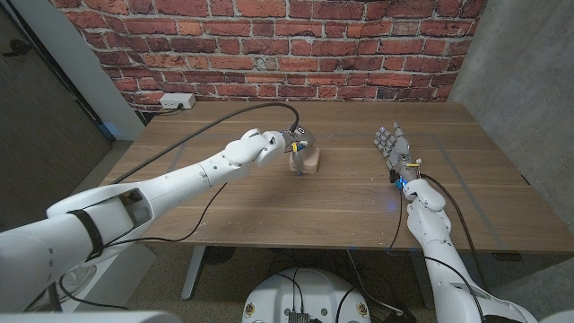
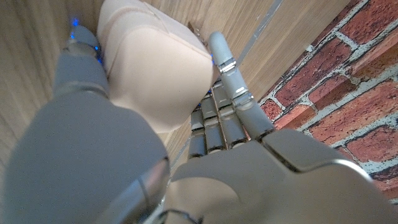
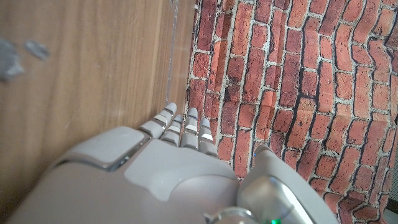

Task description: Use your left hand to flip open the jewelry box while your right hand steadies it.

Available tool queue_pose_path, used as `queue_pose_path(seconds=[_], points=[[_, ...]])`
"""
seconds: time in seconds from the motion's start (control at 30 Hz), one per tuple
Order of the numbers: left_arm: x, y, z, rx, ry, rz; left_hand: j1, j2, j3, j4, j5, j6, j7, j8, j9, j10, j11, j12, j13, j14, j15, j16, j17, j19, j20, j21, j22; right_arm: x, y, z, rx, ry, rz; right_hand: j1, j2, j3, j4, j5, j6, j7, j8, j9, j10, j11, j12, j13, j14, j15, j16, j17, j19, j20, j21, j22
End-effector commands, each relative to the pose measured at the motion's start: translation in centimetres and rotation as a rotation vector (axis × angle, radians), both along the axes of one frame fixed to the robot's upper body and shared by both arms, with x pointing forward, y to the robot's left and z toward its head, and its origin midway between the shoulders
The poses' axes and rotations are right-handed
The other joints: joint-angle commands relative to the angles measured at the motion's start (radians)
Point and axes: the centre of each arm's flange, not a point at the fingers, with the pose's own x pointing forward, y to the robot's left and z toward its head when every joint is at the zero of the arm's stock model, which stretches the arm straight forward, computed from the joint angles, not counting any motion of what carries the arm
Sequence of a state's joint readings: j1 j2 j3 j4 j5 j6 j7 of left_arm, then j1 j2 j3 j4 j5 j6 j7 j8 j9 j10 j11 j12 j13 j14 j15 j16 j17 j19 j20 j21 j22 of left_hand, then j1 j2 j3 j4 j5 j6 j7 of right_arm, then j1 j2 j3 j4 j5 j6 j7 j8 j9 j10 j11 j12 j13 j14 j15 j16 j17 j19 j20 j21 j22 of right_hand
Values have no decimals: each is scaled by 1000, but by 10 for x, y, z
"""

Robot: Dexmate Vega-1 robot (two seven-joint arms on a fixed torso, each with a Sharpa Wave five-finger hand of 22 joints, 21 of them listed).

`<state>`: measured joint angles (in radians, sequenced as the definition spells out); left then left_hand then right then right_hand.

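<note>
Pale pink jewelry box [image 1: 306, 160] mid-table, gripped between left hand [image 1: 289, 144] thumb and fingers [image 2: 231, 74]. Right hand [image 1: 391, 147] well right of box, fingers spread, holding nothing; steadying not yet started.

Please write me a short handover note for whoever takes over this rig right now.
Left robot hand: at the jewelry box, which stands mid-table; in the left wrist view its fingers and thumb lie around the pale box.
Right robot hand: open, fingers apart, holding nothing, well to the right of the box.
Done: the left hand has reached the box. Whether the lid is open yet I cannot tell.
Left: bring the right hand over to steady the box, then flip the lid with the left.
</note>
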<state>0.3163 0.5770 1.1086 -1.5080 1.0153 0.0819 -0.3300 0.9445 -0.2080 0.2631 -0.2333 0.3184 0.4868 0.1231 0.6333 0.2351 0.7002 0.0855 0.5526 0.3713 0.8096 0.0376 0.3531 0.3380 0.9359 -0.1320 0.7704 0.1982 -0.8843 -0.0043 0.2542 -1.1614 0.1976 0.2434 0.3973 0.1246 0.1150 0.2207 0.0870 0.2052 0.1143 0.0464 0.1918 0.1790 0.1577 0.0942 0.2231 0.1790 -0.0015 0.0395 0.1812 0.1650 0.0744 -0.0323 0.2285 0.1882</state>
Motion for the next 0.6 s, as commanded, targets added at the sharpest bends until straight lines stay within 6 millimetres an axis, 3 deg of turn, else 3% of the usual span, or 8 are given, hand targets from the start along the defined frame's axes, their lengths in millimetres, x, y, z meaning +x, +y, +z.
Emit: queue_pose_path(seconds=[0.03, 0.6], points=[[-11, 5, 17, -83, -39, -33, 251, 245, 101, 88, 5, 497, -158, 5, 3, 371, -274, 11, 8, 556, -268, -2, 7, -7, -51, 9, 2, -2, 1, 4, -3, -9, 2, -8, -1, 4, 7, 4, 9, -3, 3, 3, 11, -2, 1, 3, 3, 3, -2, 4, 10, 1, -1, 2], [-34, 25, 40, -297, -149, -133, 252, 242, 108, 90, 14, 497, -156, 8, 7, 370, -272, 16, 28, 560, -268, -3, 26, -13, -52, 26, 1, -6, 5, 6, -5, -15, 9, -8, -2, 5, 7, 4, 12, -3, 2, 3, 14, -2, 0, 4, 4, 2, -3, 4, 11, 1, -3, 2]])
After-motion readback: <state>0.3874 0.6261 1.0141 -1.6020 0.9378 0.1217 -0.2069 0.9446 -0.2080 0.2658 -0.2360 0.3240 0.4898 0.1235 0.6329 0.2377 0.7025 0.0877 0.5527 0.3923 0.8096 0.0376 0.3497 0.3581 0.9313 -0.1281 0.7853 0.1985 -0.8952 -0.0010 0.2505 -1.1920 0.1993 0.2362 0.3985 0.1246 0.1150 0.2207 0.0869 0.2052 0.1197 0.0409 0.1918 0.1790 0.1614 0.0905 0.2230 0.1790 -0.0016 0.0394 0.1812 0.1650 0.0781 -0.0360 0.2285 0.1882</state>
